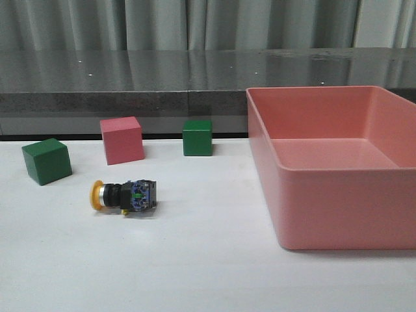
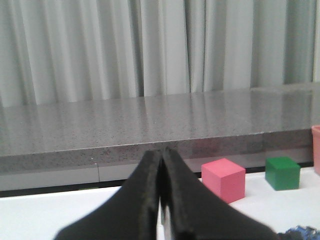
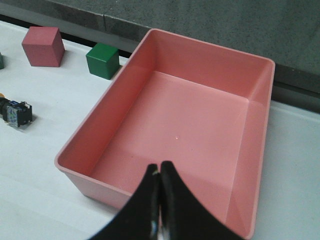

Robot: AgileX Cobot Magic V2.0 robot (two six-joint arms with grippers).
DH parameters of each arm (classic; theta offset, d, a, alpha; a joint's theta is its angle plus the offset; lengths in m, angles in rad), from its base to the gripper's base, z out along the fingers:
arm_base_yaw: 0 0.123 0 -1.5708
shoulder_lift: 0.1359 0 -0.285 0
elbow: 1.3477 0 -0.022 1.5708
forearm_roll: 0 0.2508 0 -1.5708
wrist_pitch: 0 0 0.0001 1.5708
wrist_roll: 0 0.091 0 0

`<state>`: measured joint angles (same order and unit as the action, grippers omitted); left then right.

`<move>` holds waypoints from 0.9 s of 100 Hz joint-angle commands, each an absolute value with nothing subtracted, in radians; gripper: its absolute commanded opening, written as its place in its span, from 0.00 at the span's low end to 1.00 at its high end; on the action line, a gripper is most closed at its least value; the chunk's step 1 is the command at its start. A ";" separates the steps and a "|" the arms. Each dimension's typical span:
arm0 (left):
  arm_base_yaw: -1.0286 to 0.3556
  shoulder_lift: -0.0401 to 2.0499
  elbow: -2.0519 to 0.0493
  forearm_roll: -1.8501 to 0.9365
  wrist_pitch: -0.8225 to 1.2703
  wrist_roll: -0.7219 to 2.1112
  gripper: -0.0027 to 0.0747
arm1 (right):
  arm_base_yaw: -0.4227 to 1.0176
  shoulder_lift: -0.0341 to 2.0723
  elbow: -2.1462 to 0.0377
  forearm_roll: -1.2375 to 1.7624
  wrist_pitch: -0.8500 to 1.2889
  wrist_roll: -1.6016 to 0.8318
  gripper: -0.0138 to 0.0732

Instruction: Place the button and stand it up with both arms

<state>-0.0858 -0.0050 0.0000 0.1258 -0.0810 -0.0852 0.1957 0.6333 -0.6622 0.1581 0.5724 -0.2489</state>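
Note:
The button (image 1: pixel 123 195) lies on its side on the white table, left of centre, with its yellow cap to the left and its bluish-grey base to the right. It also shows at the edge of the right wrist view (image 3: pixel 15 111), and a sliver of its base shows in the left wrist view (image 2: pixel 301 233). Neither arm shows in the front view. My left gripper (image 2: pixel 162 152) is shut and empty, well above the table. My right gripper (image 3: pixel 159 169) is shut and empty, in front of the pink bin (image 3: pixel 165 190).
A large empty pink bin (image 1: pixel 338 221) fills the right of the table. A pink cube (image 1: pixel 121 140) and two green cubes (image 1: pixel 197 137) (image 1: pixel 46 160) stand behind the button. A grey ledge and curtains run along the back.

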 commanded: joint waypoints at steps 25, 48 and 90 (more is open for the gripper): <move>-0.082 -0.017 -0.030 -0.250 -0.011 -0.095 0.01 | 0.185 0.508 -0.515 0.153 0.410 -0.239 0.08; -0.082 0.237 -0.309 -0.147 0.283 -0.077 0.01 | 0.185 0.509 -0.515 0.144 0.380 -0.239 0.08; -0.082 1.087 -0.845 -0.506 0.545 0.949 0.01 | 0.185 0.510 -0.515 0.144 0.381 -0.239 0.08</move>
